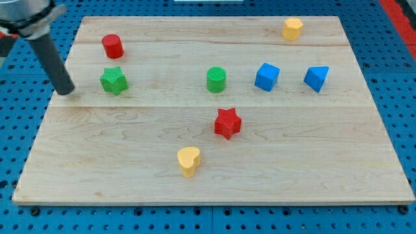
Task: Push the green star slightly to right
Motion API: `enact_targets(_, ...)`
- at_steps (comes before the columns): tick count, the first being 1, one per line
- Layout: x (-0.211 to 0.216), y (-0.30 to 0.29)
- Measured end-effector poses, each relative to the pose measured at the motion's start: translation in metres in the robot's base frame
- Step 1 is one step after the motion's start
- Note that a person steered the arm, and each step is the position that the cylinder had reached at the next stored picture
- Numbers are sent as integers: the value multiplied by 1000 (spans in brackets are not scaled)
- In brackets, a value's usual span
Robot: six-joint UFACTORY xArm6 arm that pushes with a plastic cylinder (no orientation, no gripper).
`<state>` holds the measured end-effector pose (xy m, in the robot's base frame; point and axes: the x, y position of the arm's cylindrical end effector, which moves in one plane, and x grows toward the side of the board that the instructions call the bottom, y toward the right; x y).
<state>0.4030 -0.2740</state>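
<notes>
The green star (114,80) lies on the wooden board (130,149) at the view's upper left. My tip (65,91) rests on the board just to the left of the green star, with a gap between them. The dark rod slants up toward the view's top left corner. A red cylinder (112,46) stands just above the green star.
A green cylinder (216,79) sits mid-board to the star's right. Further right are a blue cube (267,77) and a blue wedge-like block (316,78). A red star (227,123), a yellow heart (188,160) and a yellow block (292,28) also lie on the board.
</notes>
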Motion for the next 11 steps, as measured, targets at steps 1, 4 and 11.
enact_targets(1,-10,23)
enact_targets(4,-31,91)
enact_targets(11,-26,46)
